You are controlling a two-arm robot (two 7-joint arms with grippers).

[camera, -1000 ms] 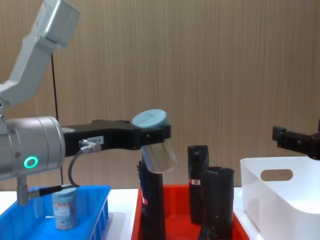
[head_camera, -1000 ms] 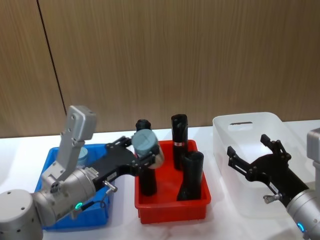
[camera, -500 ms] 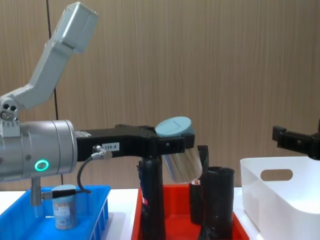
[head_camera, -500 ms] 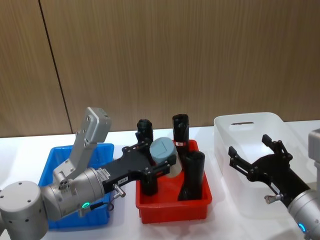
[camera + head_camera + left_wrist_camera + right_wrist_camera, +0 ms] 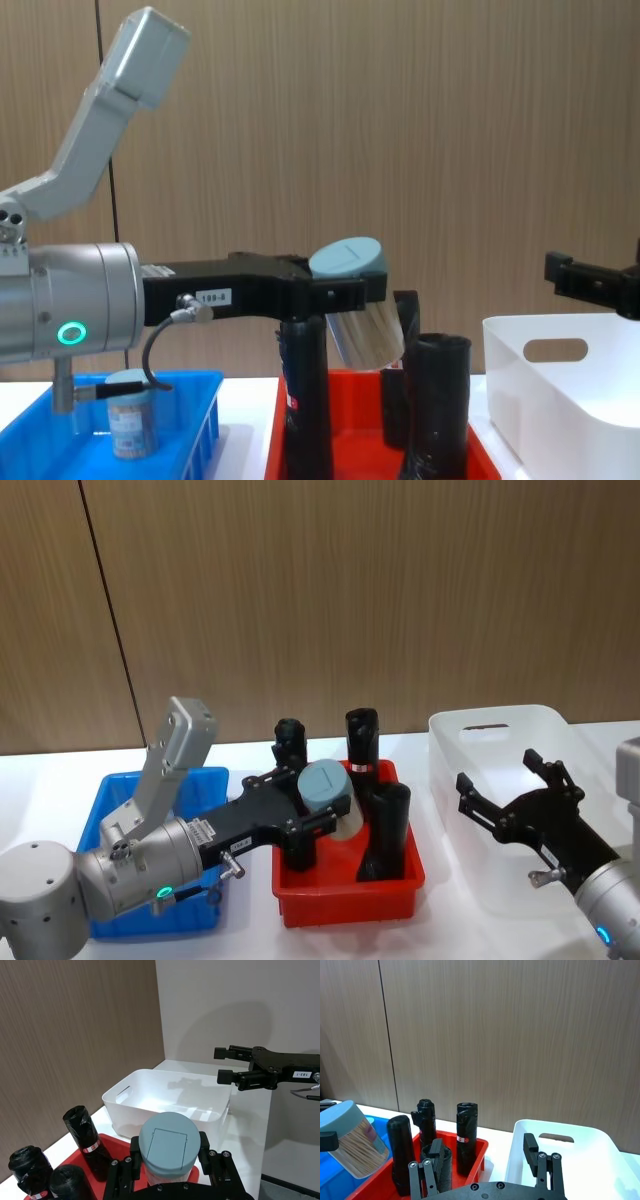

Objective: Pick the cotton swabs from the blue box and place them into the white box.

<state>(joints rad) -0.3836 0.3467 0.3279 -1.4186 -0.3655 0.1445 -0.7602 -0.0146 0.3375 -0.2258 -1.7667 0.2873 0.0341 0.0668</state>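
**Swab jar in transit above the red bin**

The left gripper (image 5: 345, 293) was closed on a cotton swab jar (image 5: 356, 1140), its fingers clamped at either side just under the pale blue-grey lid. The jar hung tilted, with the lid uppermost and the clear body slanting down toward the white box (image 5: 500, 725). In the head view it was above the red bin (image 5: 345, 900), over the bin's 9 o'clock half.

The blue box (image 5: 115, 790) lay at 9 o'clock from the red bin and the white box at 3 o'clock. A second swab jar (image 5: 128, 410) stood upright in the blue box.

Black wrapped rolls (image 5: 361, 742) stood upright in the red bin at its 11 and 12 o'clock positions, at its 3 o'clock side and directly beneath the gripper. Whether the carried jar touched the nearest roll could not be told.

The right gripper (image 5: 495, 767) hovered over the white box with its fingers spread wide and nothing between them.

Judged hazards:
- **Clipping a roll.** The jar's lower end hung about level with the roll tops, so a level sweep toward 3 o'clock would likely clip one. That could topple the roll or pry the jar loose.
- **Slipping in the grip.** The slanted, high grip left most of the body unsupported, so a knock might rotate the jar out of the fingers and drop it into the red bin.
- **Meeting the right gripper.** The right gripper sat over the destination and could meet the incoming arm unless it gave way.
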